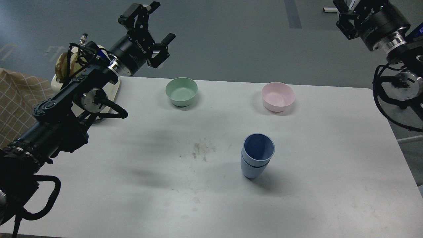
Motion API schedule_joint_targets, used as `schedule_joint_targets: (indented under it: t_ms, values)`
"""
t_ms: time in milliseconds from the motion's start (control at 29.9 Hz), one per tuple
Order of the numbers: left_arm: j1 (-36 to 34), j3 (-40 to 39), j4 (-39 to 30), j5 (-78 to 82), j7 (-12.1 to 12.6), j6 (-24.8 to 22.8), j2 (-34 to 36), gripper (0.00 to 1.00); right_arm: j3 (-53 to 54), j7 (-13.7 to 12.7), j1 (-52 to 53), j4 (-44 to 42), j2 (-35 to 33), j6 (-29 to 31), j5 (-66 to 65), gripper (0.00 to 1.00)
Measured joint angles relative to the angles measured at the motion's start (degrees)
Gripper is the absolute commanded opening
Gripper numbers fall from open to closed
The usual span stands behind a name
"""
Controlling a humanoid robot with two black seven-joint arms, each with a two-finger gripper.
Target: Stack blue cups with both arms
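The two blue cups [257,155] stand nested, one inside the other, upright on the white table [330,165], right of its middle. My left gripper [163,20] is raised over the table's far left edge, well away from the cups; its fingers are spread open and empty. My right arm's wrist [376,19] is at the top right corner, beyond the table. My right gripper's base [345,15] shows there, but its fingers run off the top edge.
A mint-green bowl [181,91] and a pink bowl [278,96] stand at the far side of the table. A pale board [110,92] lies at the far left, partly behind my left arm. A checked cloth [13,99] is at the left. A dirty smudge [201,148] marks the table's middle.
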Motion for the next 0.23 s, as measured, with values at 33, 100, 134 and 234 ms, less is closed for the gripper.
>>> schedule_joint_targets:
  t_ms: [33,100,134,234]
  values:
    - [0.01,-1.31,0.47,-0.92,0.42,-0.07,-0.45,0.98,1.29,0.00,-0.95,0.11,0.78,0.32,0.13,1.00]
    - [0.00,-2.69,0.90,-2.58,1.10,-0.13,-0.90,0.98,4.09,0.00,-2.81,0.24,2.23,0.58,0.26,1.00]
    - [-0.07,-3.11,1.00,-3.28,1.32,-0.14,-0.97,0.98,5.51,0.00,-3.54,0.23,2.81,0.57,0.30,1.00]
    - [-0.42,-3.69,1.03,-4.61,1.52,-0.15,-0.88,0.98,7.77,0.00,-5.04,0.40,3.44,0.51,0.37,1.00]
